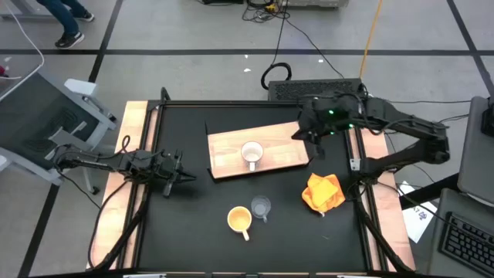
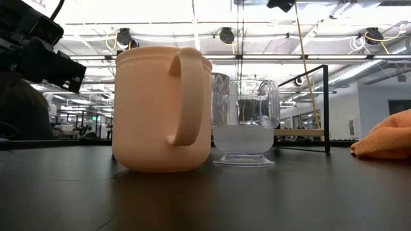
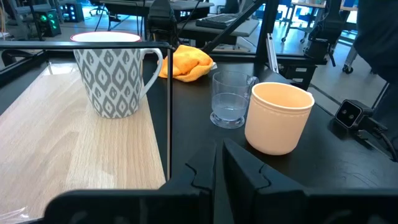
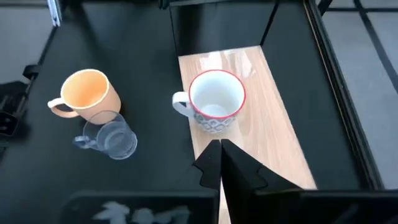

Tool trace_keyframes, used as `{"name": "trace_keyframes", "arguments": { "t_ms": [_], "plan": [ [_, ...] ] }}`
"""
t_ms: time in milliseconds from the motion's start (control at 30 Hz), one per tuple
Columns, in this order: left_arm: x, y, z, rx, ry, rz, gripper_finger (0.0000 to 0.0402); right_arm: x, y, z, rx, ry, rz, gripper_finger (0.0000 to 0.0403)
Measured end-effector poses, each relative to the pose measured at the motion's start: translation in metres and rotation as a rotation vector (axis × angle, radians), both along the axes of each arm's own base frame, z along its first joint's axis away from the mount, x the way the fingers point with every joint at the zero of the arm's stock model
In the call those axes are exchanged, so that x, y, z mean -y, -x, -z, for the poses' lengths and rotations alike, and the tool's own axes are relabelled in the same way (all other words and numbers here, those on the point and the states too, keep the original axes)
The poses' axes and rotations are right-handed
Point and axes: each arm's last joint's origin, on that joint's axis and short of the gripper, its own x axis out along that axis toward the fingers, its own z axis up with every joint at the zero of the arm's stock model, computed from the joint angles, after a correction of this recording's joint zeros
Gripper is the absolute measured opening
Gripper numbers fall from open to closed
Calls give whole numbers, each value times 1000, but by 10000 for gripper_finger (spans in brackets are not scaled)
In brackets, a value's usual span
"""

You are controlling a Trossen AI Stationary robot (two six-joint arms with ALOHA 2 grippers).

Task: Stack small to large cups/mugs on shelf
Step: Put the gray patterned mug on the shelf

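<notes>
On the shelf, near its middle, we find the white mug standing upright with its mouth open upward and nothing inside it. This is the only cup on the board. We judge the task to be at an early stage: no cup is nested in another, and two of the three remain off the shelf.

The yellow-orange mug and the clear glass cup both stand upright on the black desk, toward its front edge. They are just beside each other; in the low view their outlines overlap, and we cannot tell whether they touch. An orange-yellow cloth lies crumpled on the desk to the right of them, apart from all three cups.

The right pincer hangs over the right end of the shelf, near the white mug but clear of it. Its wrist view looks down on the mug from above, and the two dark fingers appear pressed together with nothing between them. The other two cups lie well apart from it.

The left pincer sits low at the left side of the desk, beside the shelf's left edge. Its fingers also appear pressed together and hold nothing. Both desk cups lie ahead of it in its wrist view, apart from it.

Remaining, in our judgement: ordering the cups by size and stacking them on the shelf.
</notes>
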Motion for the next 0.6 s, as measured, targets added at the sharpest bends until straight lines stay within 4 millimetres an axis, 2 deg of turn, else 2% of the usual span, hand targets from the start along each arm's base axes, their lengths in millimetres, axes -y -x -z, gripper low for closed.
{"name": "trace_keyframes", "arguments": {
  "t_ms": [300, 600],
  "plan": [
    [0, 0, 0, -1, 4, 0, 31, -19, 33, 34, 106, -67, -103, 0],
    [0, 0, -1, 8, -13, 2, 31, -30, 45, 62, 189, -99, -171, 0]
  ]
}}
